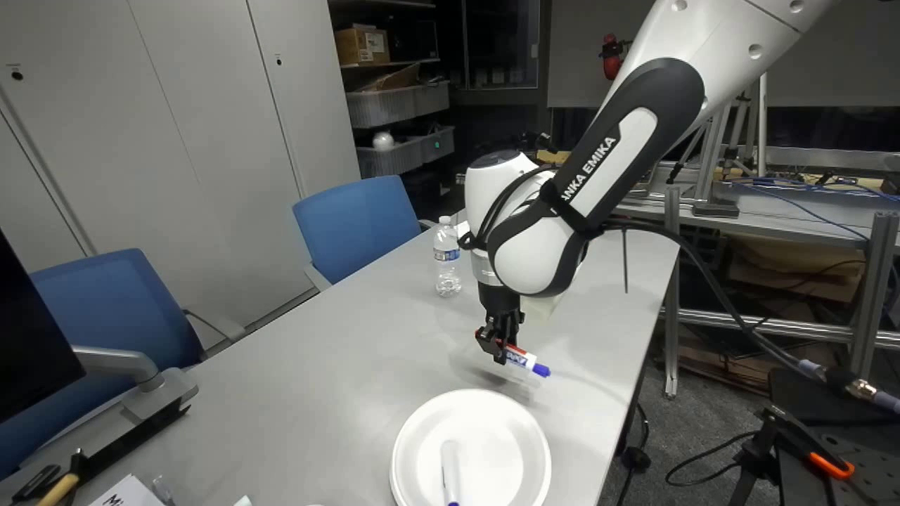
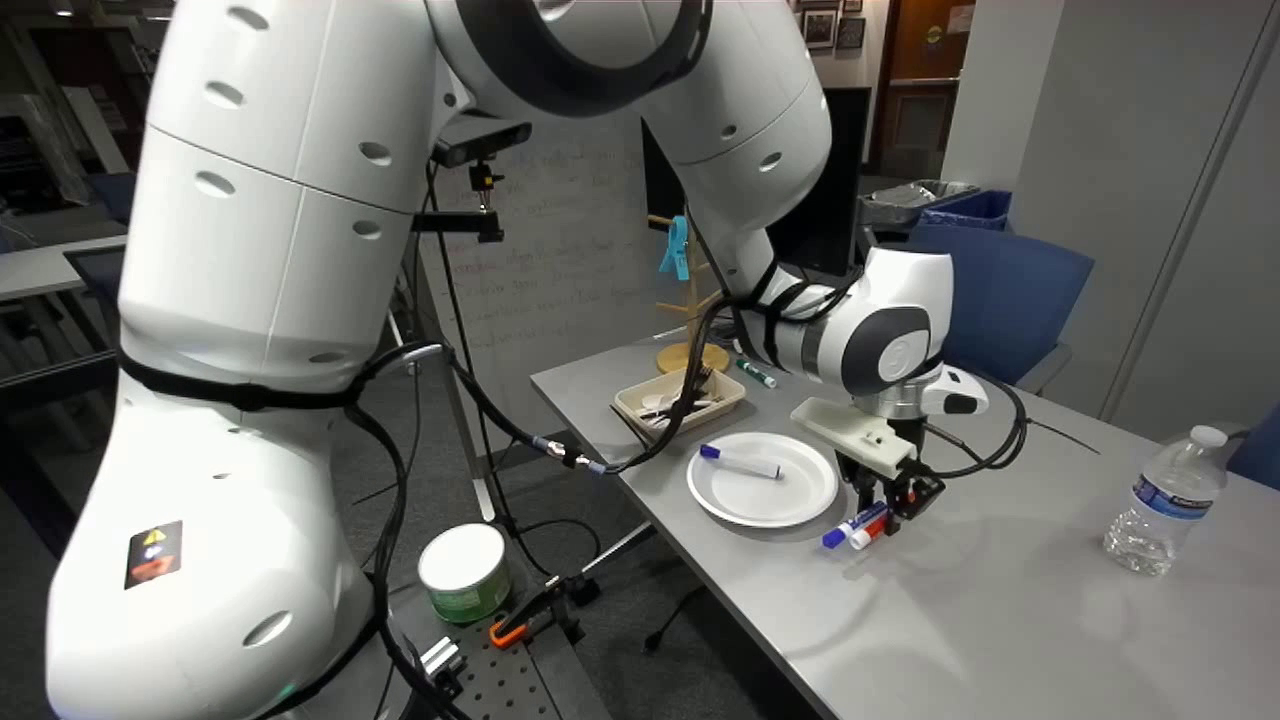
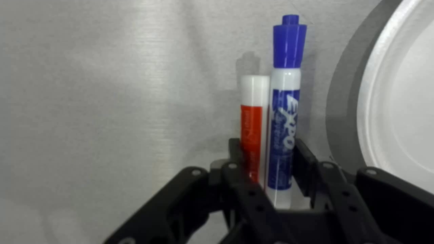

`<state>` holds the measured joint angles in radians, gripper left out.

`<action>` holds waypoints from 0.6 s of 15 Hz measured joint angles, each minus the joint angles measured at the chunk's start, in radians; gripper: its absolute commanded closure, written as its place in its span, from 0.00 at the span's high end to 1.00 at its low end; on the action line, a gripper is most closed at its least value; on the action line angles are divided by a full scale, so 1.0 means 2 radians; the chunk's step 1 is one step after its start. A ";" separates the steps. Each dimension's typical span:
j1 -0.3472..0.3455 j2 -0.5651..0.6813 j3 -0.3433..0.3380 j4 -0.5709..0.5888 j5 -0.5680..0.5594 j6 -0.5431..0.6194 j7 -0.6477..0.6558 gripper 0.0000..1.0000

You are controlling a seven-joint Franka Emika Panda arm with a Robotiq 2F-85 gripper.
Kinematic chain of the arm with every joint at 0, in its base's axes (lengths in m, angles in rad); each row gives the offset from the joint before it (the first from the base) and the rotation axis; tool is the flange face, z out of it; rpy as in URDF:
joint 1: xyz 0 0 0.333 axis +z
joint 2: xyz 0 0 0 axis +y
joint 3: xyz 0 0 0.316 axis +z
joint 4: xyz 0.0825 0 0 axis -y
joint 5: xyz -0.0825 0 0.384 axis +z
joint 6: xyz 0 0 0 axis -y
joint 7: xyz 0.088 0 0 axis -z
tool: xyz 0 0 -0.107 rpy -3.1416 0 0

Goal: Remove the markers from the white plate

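The white plate lies on the table; it also shows in an exterior view and at the right of the wrist view. One white marker with a blue cap lies on it, also seen in an exterior view. My gripper is shut on two markers side by side: a blue-labelled one with a blue cap and a red-labelled one, whose cap end is hidden. In both exterior views my gripper holds them slightly above the table, beside the plate.
A clear water bottle stands on the table beyond the gripper. A tray of cutlery, a wooden stand and a green marker are past the plate. The table edge runs close to the plate.
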<state>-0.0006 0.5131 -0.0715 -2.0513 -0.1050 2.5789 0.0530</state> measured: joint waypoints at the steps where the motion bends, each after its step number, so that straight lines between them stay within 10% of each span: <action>1: 0.000 0.006 -0.001 -0.005 0.000 0.009 0.009 0.14; 9: 0.025 0.038 -0.001 -0.015 0.000 0.041 0.063 0.14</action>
<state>0.0498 0.5892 -0.0729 -2.0805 -0.1053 2.6606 0.1792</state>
